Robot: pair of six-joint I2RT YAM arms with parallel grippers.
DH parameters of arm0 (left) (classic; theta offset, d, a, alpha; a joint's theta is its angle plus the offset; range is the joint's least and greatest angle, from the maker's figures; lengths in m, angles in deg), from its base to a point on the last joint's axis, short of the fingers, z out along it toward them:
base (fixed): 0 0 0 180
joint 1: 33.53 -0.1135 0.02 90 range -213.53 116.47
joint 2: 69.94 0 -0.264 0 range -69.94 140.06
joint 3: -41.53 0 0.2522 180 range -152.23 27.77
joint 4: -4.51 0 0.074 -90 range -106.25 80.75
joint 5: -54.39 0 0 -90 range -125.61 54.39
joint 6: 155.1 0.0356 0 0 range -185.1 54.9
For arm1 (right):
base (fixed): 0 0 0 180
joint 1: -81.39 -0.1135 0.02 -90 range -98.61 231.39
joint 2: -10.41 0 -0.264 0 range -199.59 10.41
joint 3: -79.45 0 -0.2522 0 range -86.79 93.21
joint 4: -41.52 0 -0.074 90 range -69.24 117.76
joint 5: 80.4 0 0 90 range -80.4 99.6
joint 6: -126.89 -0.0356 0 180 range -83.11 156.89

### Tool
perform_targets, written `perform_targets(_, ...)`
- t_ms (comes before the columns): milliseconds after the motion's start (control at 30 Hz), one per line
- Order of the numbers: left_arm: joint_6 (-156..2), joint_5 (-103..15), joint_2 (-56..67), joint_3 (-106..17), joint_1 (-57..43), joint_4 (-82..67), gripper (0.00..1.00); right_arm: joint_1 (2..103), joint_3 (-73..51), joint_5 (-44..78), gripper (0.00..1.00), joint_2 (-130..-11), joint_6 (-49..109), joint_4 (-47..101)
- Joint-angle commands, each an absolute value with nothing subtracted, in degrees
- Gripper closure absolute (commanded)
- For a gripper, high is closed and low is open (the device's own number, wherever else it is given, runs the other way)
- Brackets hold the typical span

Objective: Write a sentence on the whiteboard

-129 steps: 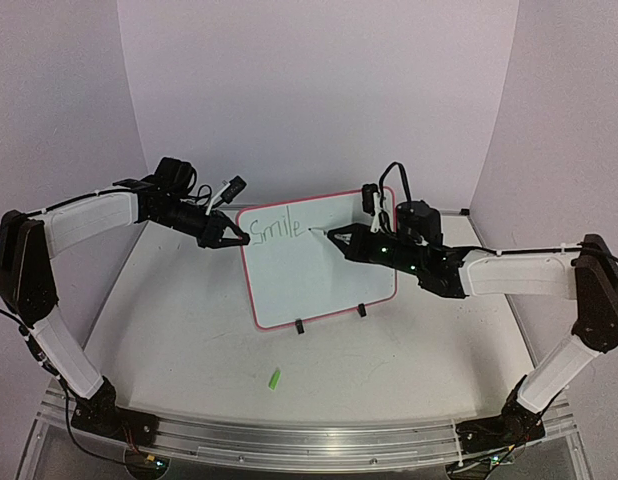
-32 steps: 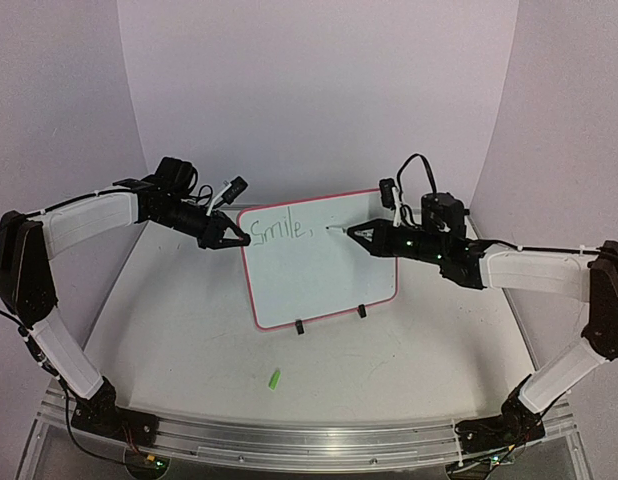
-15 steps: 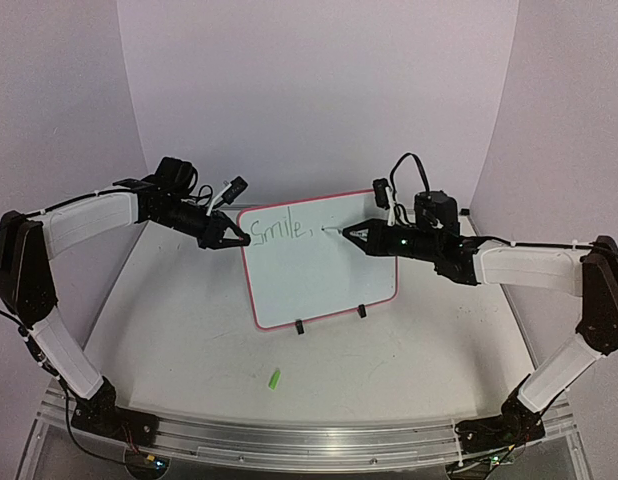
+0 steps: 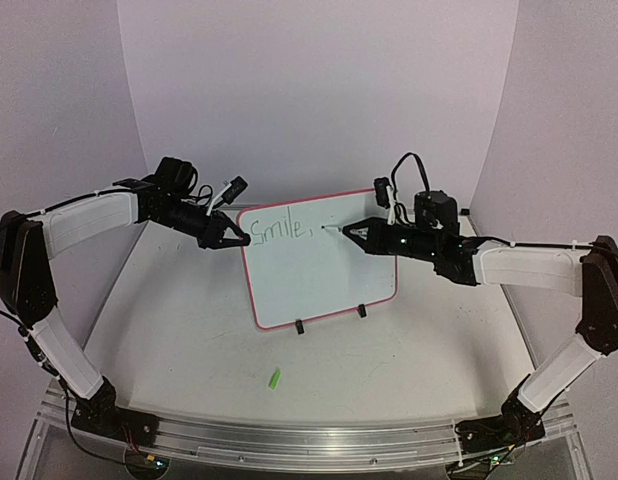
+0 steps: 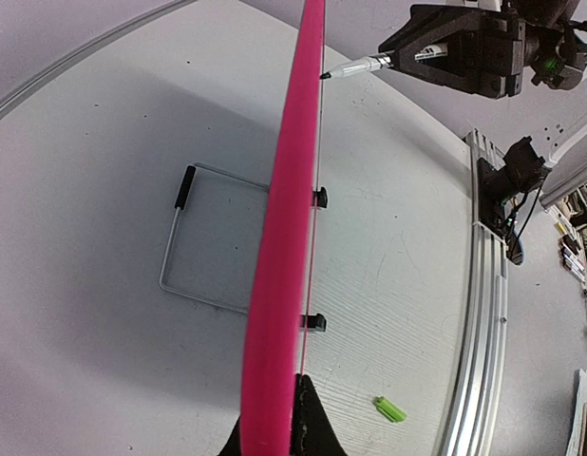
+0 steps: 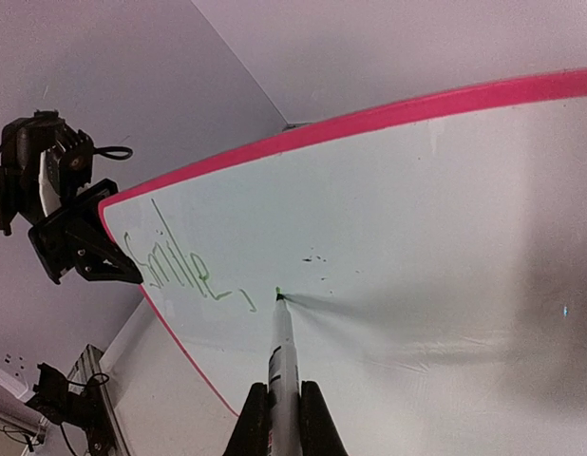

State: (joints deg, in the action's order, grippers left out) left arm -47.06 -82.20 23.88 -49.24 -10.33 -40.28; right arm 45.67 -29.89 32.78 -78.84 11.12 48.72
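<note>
nearest to the arm bases, a little green cap (image 4: 275, 378) lies on the table (image 4: 189, 340), well apart from everything else. i think it is the lid of the pen. a bit farther back, the whiteboard (image 4: 324, 285) stands up in the middle of the table on two black feet (image 4: 299, 326).

the left claw (image 4: 232, 241) is clenched on the left edge of the board, near the top corner. it looks like its job is to stop the board from wobbling. the right claw (image 4: 355, 231) is squeezed tight around a marker (image 6: 283, 353). the tip of the marker touches the board in the top row, just to the right of the comma.

the sentence (image 4: 280, 230) is not done. only "smile," is there, in thin green letters along the top. the rest of that row and all the space below are bare. so the step in hand is starting the next word, and i think less than half is written.

next, the right arm needs to pull the tip along in small strokes with a soft, even push. too hard and the board could tip or slide. too soft and the line could skip. the left claw should hold firm. behind it all is a plain wall (image 4: 319, 90).
</note>
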Motion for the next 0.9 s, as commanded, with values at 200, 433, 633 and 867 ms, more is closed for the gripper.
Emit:
perform_targets(200,-42.7,-75.0,23.9,-49.7,-10.5,-40.7,1.0,45.9,-28.0,27.8,1.0,-78.3,9.4,54.0)
perform_targets(433,-42.7,-75.0,23.8,-49.7,-10.6,-40.7,1.0,45.9,-29.9,26.2,1.0,-77.6,8.9,54.0)
perform_targets(633,-42.6,-75.1,23.8,-49.7,-10.5,-40.7,1.0,45.9,-31.7,26.2,1.0,-77.5,8.4,54.0)
perform_targets(867,-42.7,-75.0,23.9,-49.7,-10.6,-40.7,1.0,45.9,-33.4,26.9,1.0,-77.9,7.7,54.0)
